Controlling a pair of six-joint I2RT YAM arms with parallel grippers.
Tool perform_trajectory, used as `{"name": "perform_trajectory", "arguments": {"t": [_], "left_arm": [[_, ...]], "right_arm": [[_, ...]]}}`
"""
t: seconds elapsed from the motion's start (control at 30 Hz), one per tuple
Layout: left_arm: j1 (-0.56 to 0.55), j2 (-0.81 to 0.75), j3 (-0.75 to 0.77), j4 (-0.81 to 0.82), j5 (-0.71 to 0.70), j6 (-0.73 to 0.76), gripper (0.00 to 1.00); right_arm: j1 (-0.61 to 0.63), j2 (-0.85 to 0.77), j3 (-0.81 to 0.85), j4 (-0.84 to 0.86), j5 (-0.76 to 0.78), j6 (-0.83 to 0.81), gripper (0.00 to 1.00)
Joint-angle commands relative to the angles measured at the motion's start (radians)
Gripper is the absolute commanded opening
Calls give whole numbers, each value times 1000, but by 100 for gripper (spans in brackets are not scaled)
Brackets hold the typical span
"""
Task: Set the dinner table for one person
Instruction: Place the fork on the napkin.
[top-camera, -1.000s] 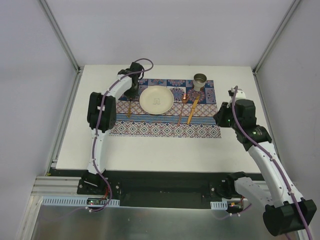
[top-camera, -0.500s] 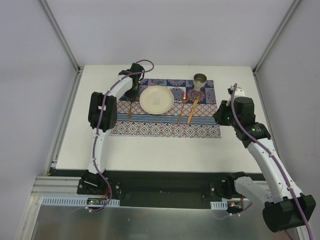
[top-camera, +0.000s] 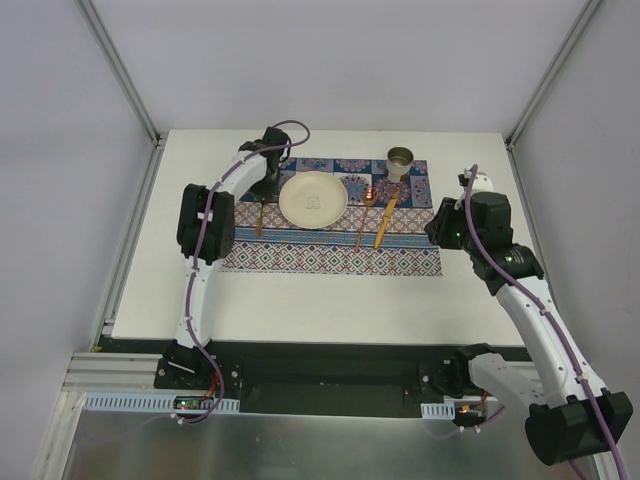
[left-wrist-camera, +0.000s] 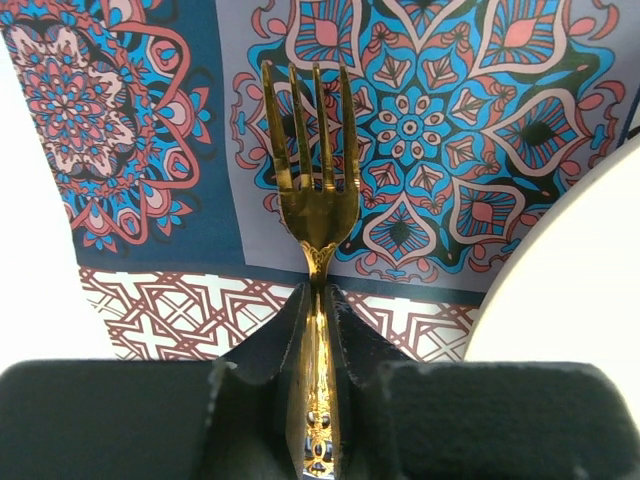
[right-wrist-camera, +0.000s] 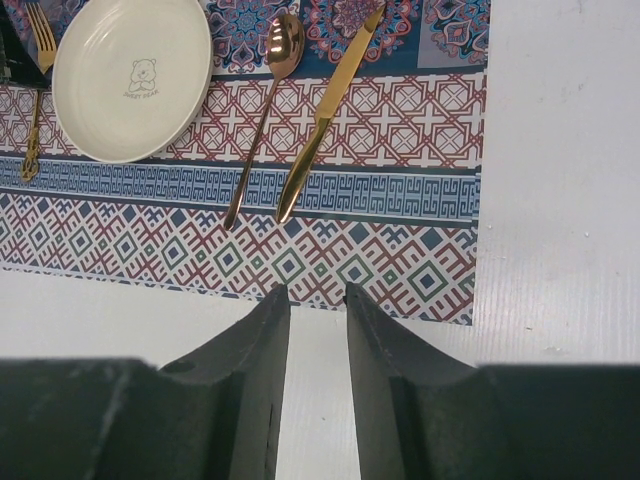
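Note:
The white dinner table (top-camera: 300, 300) carries a patterned placemat (top-camera: 330, 255). On the mat lie a cream plate (top-camera: 313, 198), a gold spoon (top-camera: 364, 215), a gold knife (top-camera: 385, 220) and a metal cup (top-camera: 400, 160). My left gripper (top-camera: 264, 180) is shut on a gold fork (left-wrist-camera: 310, 130) just left of the plate (left-wrist-camera: 570, 280), tines pointing away over the mat. My right gripper (right-wrist-camera: 316, 292) is slightly open and empty, above the bare table at the mat's near right edge. The plate (right-wrist-camera: 130, 80), spoon (right-wrist-camera: 262, 130), knife (right-wrist-camera: 325, 120) and fork (right-wrist-camera: 38, 100) show ahead of it.
Aluminium frame rails (top-camera: 135, 240) edge the table, with upright posts at the far corners. White walls enclose the left, right and back. Bare tabletop (right-wrist-camera: 560, 200) lies right of the placemat (right-wrist-camera: 400, 240) and along the near side.
My right arm has shifted slightly toward the mat's right edge. My left gripper stays on the fork with almost no movement.

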Motion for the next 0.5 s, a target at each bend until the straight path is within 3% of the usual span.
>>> {"name": "perform_trajectory", "arguments": {"t": [0.0, 0.23, 0.47], "left_arm": [[-12, -11, -28, 24, -6, 5, 15], [-12, -30, -48, 24, -15, 4, 37], [-13, -120, -59, 24, -22, 5, 42]], "right_arm": [[-7, -17, 37, -4, 9, 16, 32], [-5, 45, 34, 41, -10, 36, 33], [-10, 207, 119, 42, 23, 4, 39]]}}
